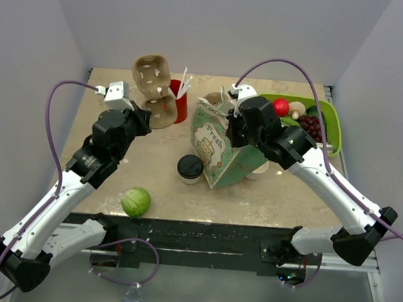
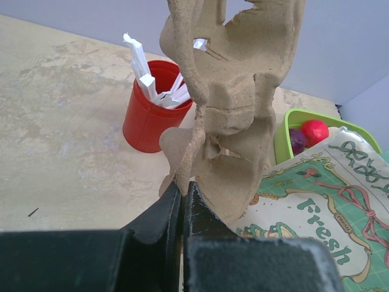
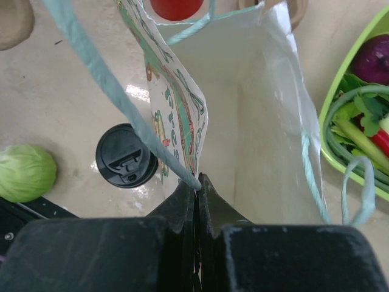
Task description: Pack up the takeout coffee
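Note:
The takeout coffee (image 1: 190,168), a white paper cup with a black lid, stands on the table left of the paper bag (image 1: 219,145); it also shows in the right wrist view (image 3: 126,156). My right gripper (image 3: 197,180) is shut on the bag's (image 3: 243,121) near rim and holds it open; in the top view it (image 1: 239,131) sits over the bag. My left gripper (image 2: 183,184) is shut on the edge of a brown pulp cup carrier (image 2: 231,103) and holds it raised, upright, at the back left (image 1: 152,89).
A red cup with white straws (image 1: 179,100) stands behind the carrier (image 2: 155,106). A green bin of produce (image 1: 307,120) is at the back right. A green cabbage (image 1: 135,202) lies near the front edge. Another white cup (image 1: 259,167) peeks out right of the bag.

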